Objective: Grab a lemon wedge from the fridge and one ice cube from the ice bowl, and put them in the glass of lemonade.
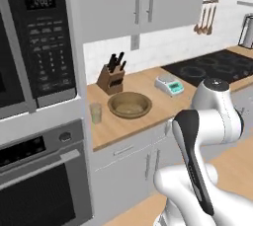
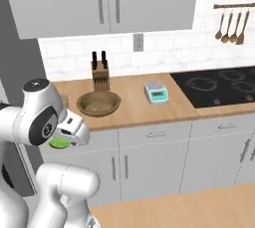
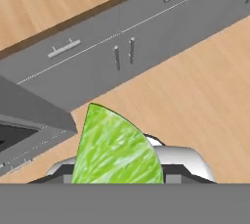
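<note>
Tool (image 2: 61,141) clamped on lemon wedge (image 3: 114,149), green piece poking out beneath white hand; held out in front of table's front edge, above wood floor (image 3: 195,86), before grey lower cabinets (image 2: 149,157). On table (image 1: 143,121): ice bowl (image 1: 129,104) near front edge; glass of lemonade (image 1: 95,113) just beside bowl, at table's end next to oven column (image 1: 39,136). Knife block (image 1: 111,76) behind bowl, near wall. Scale (image 1: 169,85) further along, well apart from bowl. Black cooktop (image 2: 219,85) beyond scale.
</note>
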Motion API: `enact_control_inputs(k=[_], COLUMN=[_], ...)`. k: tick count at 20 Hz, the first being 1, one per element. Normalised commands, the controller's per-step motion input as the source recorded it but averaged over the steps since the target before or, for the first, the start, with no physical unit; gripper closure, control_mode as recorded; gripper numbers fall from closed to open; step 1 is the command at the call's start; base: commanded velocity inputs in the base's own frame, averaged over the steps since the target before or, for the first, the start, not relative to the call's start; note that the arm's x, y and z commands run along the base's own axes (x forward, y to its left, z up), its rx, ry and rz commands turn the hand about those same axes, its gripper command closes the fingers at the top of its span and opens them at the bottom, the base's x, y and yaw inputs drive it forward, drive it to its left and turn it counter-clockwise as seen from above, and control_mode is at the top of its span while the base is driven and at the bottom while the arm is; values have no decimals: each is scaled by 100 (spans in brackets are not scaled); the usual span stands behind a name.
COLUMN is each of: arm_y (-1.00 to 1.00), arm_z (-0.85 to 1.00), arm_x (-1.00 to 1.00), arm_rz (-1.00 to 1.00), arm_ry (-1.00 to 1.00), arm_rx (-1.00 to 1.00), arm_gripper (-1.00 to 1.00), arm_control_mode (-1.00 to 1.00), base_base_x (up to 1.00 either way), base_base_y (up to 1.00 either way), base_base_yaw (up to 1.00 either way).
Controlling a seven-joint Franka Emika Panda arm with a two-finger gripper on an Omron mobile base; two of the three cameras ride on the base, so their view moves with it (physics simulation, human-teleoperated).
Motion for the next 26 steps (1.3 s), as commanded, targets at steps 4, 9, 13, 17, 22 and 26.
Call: enact_control_inputs(k=[4,9,13,17,22,26], arm_y=[0,0,0,0,0,0], arm_z=[0,0,0,0,0,0], arm_x=[0,0,0,0,0,0], arm_rz=[0,0,0,0,0,0], arm_ry=[0,0,0,0,0,0], arm_rx=[0,0,0,0,0,0], arm_gripper=[100,100,100,100,100,100], arm_control_mode=[100,100,100,100,100,100], base_base_x=[79,24,30,38,88,76], base_base_y=[-100,-58,-51,-54,-5,0], base_base_yaw=[59,84,80,31,-5,-13])
